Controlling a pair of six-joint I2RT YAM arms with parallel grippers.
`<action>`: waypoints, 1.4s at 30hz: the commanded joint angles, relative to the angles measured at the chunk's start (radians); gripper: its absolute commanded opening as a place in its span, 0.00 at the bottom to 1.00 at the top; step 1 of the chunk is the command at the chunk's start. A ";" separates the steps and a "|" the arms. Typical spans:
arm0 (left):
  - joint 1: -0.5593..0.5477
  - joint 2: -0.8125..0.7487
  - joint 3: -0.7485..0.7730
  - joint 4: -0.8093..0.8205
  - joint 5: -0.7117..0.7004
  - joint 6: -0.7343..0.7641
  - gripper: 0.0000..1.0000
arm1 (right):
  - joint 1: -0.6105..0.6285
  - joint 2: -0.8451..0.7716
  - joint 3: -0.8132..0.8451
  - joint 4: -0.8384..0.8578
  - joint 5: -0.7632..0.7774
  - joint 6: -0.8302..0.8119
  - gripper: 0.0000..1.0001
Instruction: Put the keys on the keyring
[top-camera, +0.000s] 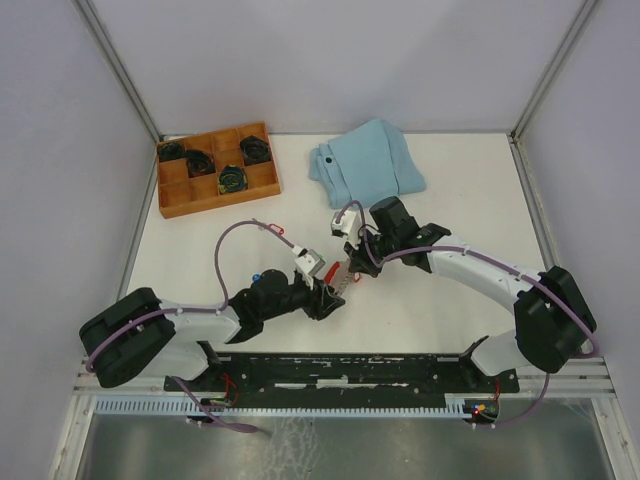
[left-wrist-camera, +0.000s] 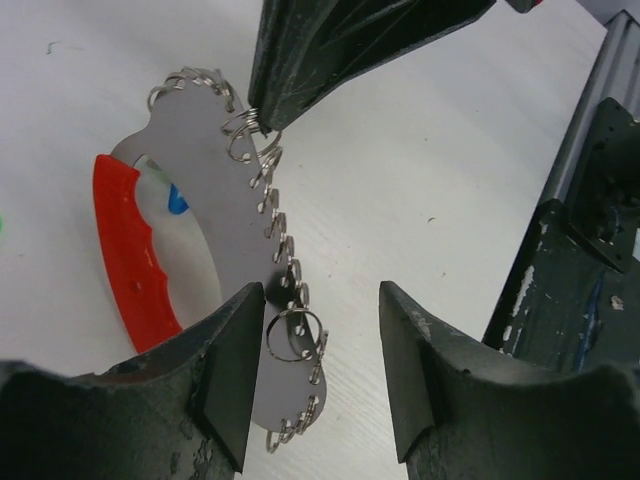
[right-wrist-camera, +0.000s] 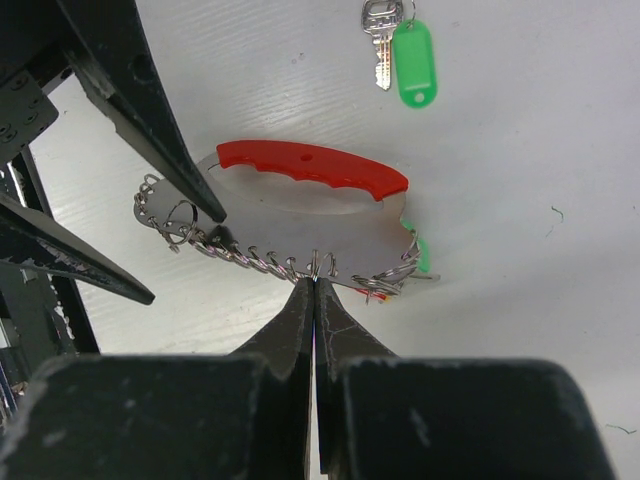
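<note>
keyring (right-wrist-camera: 310, 170): red curved plastic strip on a grey plate edged with small silvery metal loops, centre of the right wrist view, seen against the white surface (right-wrist-camera: 520, 300).
right gripper (right-wrist-camera: 316, 285): pressed together, pinching one loop on the plate's lower edge.
left gripper (left-wrist-camera: 320, 310): spread, the plate's looped end between its fingers.
key (right-wrist-camera: 378, 40): silver metal with a green oblong plastic tag, top of the right wrist view, apart from the keyring.

The keyring (right-wrist-camera: 312, 167) is showing a red grip and silvery loops; beyond the right gripper (right-wrist-camera: 315, 288), a key (right-wrist-camera: 380, 45) is wearing green.
</note>
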 joint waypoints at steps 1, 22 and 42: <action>-0.005 -0.004 0.051 0.020 0.088 -0.102 0.54 | 0.006 -0.030 0.008 0.055 -0.002 0.016 0.01; -0.020 -0.175 0.137 -0.294 -0.200 -0.013 0.59 | 0.008 -0.023 -0.002 0.071 0.003 0.034 0.01; -0.020 0.141 0.234 -0.229 -0.148 0.023 0.45 | 0.007 -0.049 -0.026 0.118 -0.008 0.081 0.01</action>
